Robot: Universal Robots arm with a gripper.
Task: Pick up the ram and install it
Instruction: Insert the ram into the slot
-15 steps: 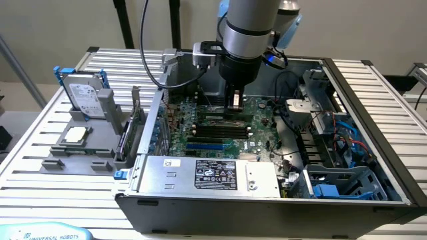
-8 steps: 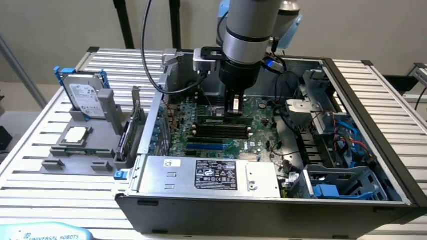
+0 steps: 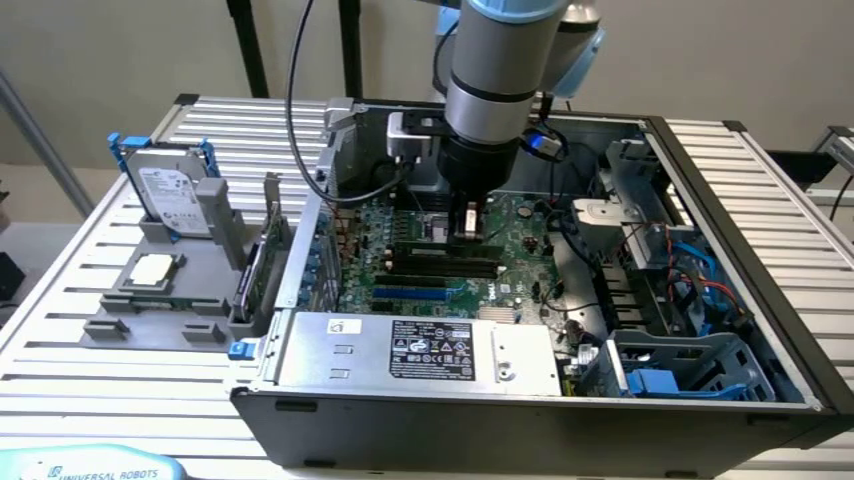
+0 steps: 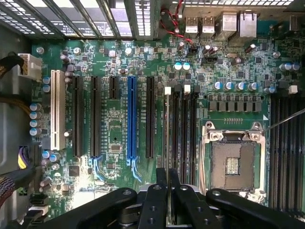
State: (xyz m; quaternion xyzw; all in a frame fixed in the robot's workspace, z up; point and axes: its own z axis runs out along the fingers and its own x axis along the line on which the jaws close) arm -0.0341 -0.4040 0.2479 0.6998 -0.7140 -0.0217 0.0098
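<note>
1. Case first: we see the open dark metal computer case [image 3: 747, 330] lying on the slatted aluminium table [image 3: 120, 360].
2. Inside it sits the green motherboard [image 3: 400, 262], with its blue expansion slot [image 4: 131, 119] and bare silver processor socket [image 4: 233, 164].
3. We see the silver and black robot arm [image 3: 494, 80] reaching down into the case over the board.
4. Beside the case on the exterior view's left, a grey plastic parts holder [image 3: 160, 300] carries a silver hard drive [image 3: 171, 195].
5. The black two-fingered gripper [image 4: 167, 183] is closed on the ram [image 4: 167, 143], a thin green stick seen edge-on, standing over the black memory slots [image 4: 183, 124] next to the socket.
</note>
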